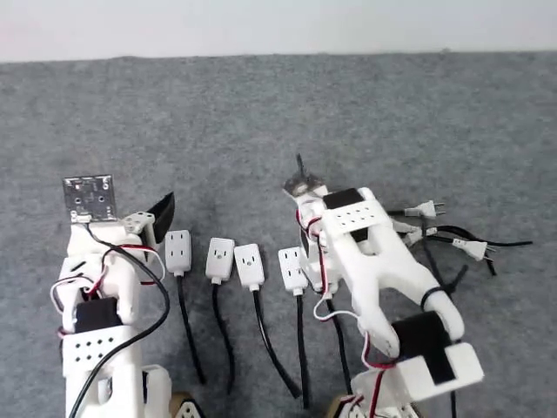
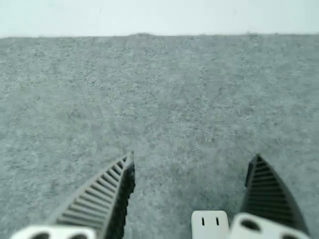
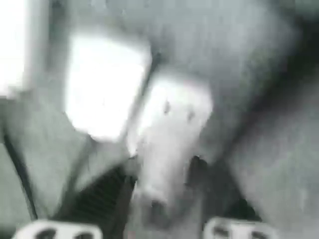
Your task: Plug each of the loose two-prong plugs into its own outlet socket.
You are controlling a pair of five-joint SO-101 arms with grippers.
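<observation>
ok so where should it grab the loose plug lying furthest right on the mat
Probably by the white body of the plug, pinched across its sides from above. It lies flat with its two prongs pointing right, so a hold on the body behind them should keep the prongs free to push in.

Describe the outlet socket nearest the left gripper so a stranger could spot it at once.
On the grey carpet, a row of white sockets lies with black cords trailing back. Take the end socket beside the left gripper. Unlike its neighbours, it ends the row, farthest from the loose plugs.
</observation>
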